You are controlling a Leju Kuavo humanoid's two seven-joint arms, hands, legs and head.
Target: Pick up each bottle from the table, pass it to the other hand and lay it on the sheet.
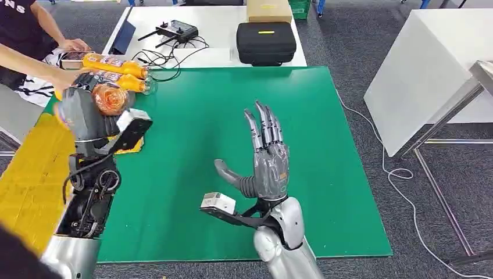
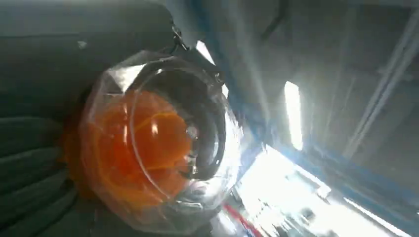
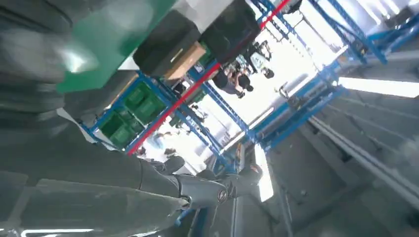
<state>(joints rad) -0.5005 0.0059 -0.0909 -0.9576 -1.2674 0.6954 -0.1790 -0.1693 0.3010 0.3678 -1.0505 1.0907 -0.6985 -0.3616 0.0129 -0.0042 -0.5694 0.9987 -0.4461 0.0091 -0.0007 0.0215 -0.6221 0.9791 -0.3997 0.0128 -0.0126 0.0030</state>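
My left hand (image 1: 86,115) grips an orange-drink bottle (image 1: 109,97) at the left edge of the green table (image 1: 232,116), its clear base turned toward me. The left wrist view looks straight at that base (image 2: 153,143), next to the hand's grey cover (image 2: 29,163). Two more orange bottles (image 1: 113,64) (image 1: 127,82) lie at the far left corner, where a person's hand (image 1: 68,77) reaches in. A yellow sheet (image 1: 29,168) lies on the left part of the table. My right hand (image 1: 264,160) is raised over the table's middle, fingers (image 3: 197,190) spread, holding nothing.
A white table (image 1: 221,55) behind carries a black case (image 1: 265,42), a cardboard box (image 1: 268,10), a remote controller (image 1: 174,30) and cables. A white tabletop on metal legs (image 1: 430,64) stands to the right. A cable (image 1: 401,174) runs over the grey floor.
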